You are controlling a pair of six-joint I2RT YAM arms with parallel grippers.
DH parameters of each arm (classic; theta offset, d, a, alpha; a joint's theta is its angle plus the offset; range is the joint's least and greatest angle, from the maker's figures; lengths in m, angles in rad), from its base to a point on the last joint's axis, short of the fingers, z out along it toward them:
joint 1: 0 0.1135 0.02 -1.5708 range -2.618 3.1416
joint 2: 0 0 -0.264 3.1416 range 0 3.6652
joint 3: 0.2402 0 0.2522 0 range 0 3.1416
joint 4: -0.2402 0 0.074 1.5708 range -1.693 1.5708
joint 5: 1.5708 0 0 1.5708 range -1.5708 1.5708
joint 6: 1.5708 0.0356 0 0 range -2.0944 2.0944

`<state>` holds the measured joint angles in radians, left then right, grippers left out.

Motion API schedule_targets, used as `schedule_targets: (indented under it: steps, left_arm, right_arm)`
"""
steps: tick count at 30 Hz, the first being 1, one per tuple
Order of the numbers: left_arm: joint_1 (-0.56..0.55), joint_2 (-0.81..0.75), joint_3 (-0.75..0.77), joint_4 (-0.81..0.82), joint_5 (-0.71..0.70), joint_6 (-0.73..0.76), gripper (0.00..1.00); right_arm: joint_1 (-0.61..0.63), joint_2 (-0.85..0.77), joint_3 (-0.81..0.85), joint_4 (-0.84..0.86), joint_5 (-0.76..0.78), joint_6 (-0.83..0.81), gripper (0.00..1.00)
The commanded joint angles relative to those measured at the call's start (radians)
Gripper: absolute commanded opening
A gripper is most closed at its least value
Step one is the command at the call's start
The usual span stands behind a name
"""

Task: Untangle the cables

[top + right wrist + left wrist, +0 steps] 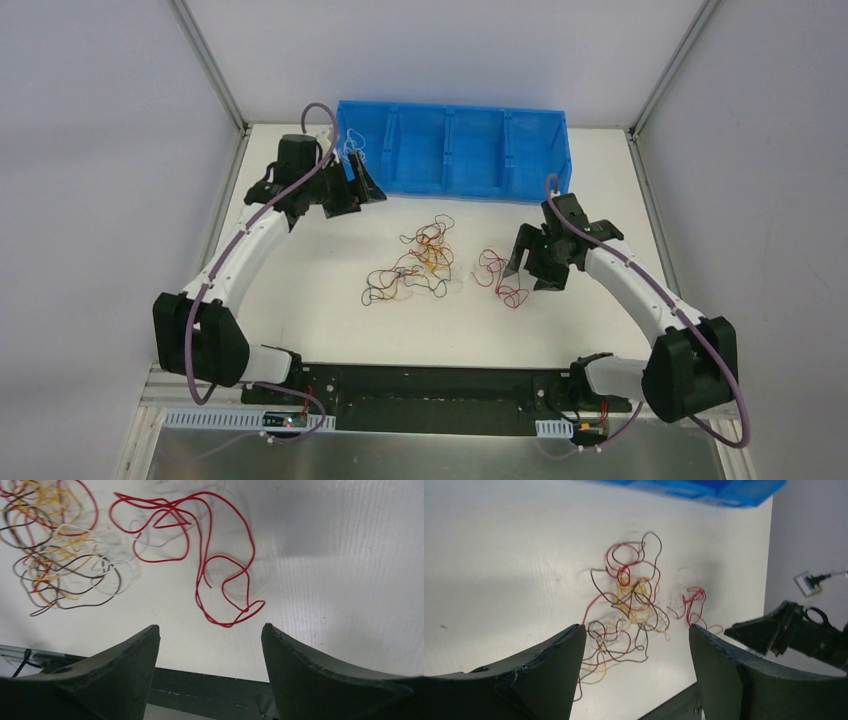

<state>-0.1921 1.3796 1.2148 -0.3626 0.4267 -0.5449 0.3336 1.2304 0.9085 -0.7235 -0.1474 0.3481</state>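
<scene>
The white flat table [300, 310] bears a long blue plastic bin [455, 150] at its far edge. The black left claw [358, 185] and right claw [530, 265] hang spread, gripping nothing. Thin red, black, yellow and white cables [415, 265] lie tangled mid-table, with a loose red strand [500, 278] just beside the right claw.

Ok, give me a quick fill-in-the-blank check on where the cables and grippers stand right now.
1. The strand lying apart from the main tangle, nearest the right gripper, is coloured ____.
2. The left gripper and the right gripper both stand ____, holding nothing.
3. The bin beyond the tangle is coloured ____.

Missing words: red; open; blue.
</scene>
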Motion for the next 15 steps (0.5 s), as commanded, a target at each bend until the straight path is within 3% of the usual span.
schedule_targets:
  steps: [1,7,13,15]
  left_arm:
    - [-0.064,-0.073,-0.107,0.028,0.076,-0.04,0.78]
    - [-0.147,-0.121,-0.178,0.093,0.046,-0.09,0.81]
    - [-0.168,-0.091,-0.186,0.105,0.041,-0.099,0.85]
    - [-0.171,-0.092,-0.193,0.113,0.04,-0.103,0.85]
  right_arm:
    - [0.001,0.075,-0.002,-0.017,0.068,-0.034,0.77]
    - [0.027,0.238,-0.019,0.048,0.027,-0.041,0.76]
    - [0.04,0.373,-0.025,0.127,-0.051,-0.063,0.36]
    - [0.054,0.393,-0.024,0.127,-0.057,-0.068,0.13]
